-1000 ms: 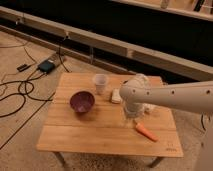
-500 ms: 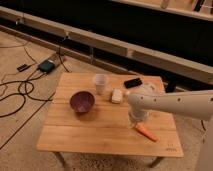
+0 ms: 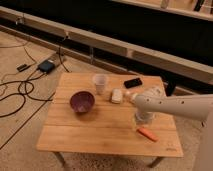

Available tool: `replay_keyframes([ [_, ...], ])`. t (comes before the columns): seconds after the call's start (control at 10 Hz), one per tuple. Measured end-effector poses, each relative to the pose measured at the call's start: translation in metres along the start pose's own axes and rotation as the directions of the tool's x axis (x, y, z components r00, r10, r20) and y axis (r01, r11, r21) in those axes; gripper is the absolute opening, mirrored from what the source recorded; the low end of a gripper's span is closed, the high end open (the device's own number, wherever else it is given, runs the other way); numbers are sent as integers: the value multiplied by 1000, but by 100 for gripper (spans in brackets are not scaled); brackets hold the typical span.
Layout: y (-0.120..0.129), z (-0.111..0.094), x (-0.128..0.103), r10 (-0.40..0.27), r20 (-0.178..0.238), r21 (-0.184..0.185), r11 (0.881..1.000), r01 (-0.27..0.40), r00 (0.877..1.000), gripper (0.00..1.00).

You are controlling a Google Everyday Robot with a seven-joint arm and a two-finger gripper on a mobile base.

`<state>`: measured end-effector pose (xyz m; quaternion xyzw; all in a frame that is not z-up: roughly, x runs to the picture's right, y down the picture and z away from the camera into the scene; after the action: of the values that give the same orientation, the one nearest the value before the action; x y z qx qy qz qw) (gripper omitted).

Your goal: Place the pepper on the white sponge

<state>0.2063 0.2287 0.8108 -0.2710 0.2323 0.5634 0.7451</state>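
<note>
Wooden table across mid-frame. At centre left, purple bowl, apparently empty. Up and right of it, clear cup, contents not discernible. Just right of the cup, white sponge, top bare. Further right and lower, gripper on 1 pale arm entering from the right edge; open or closed, cannot tell. Just below and right of it, pepper flat on the wood, long axis upper left to lower right. Sponge up-left of the gripper.
</note>
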Motion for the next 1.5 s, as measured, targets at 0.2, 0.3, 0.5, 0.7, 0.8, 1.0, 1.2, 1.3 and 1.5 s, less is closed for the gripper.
replay_keyframes([
  [0.2,0,7,-1,-7,-7,-5,1000,7,1000,65],
  [0.3,-1,10,-1,-9,-10,-7,1000,9,1000,65],
  [0.5,-1,14,-1,-10,-17,-14,1000,10,1000,60],
  [0.7,-2,16,-1,-8,-22,-19,1000,8,1000,43],
  [0.8,-2,17,-1,-6,-24,-22,1000,5,1000,28],
  [1.0,-4,17,0,3,-28,-25,1000,-4,1000,9],
  [1.2,-7,10,-1,13,-27,-23,1000,-14,1000,6],
  [1.3,-9,5,-3,16,-23,-19,1000,-16,1000,6],
  [1.5,-12,-16,-14,18,-3,-6,1000,-19,1000,6],
])
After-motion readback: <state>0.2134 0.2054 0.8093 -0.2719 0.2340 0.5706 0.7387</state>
